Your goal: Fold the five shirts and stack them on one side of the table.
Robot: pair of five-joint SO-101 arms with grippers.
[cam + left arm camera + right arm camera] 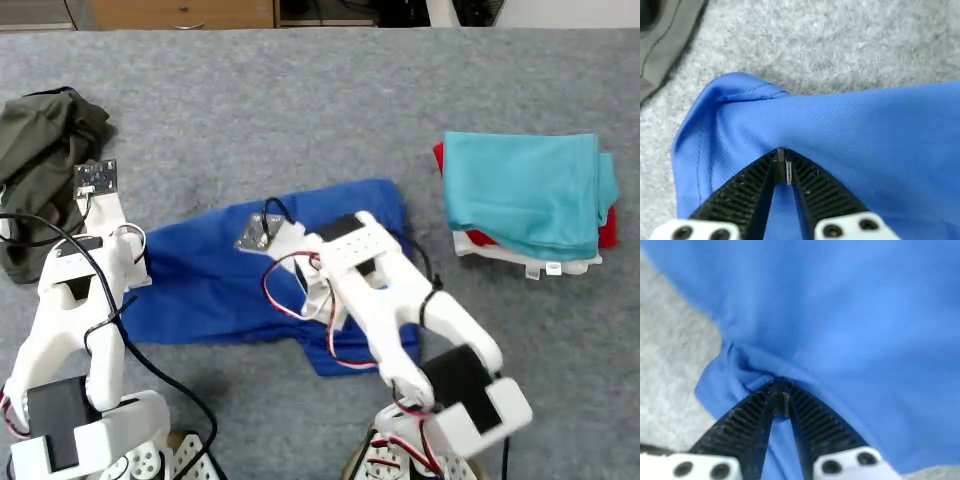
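Note:
A blue shirt [240, 270] lies spread across the middle of the grey table. My left gripper [781, 161] is shut on the blue shirt [855, 130] near its left edge, the cloth pinched between the black fingertips. My right gripper [781, 390] is shut on a bunched fold of the blue shirt [850, 325] near its middle. In the high view the left gripper [135, 262] sits at the shirt's left side and the right gripper [300, 262] over its centre. A folded stack, teal shirt [525, 190] on top of red and white ones, rests at the right.
A crumpled dark olive shirt [40, 150] lies at the far left, also seen as olive cloth [662, 35] in the left wrist view. Wooden furniture [180, 12] stands beyond the table's far edge. Bare grey table [300, 110] stretches behind the blue shirt.

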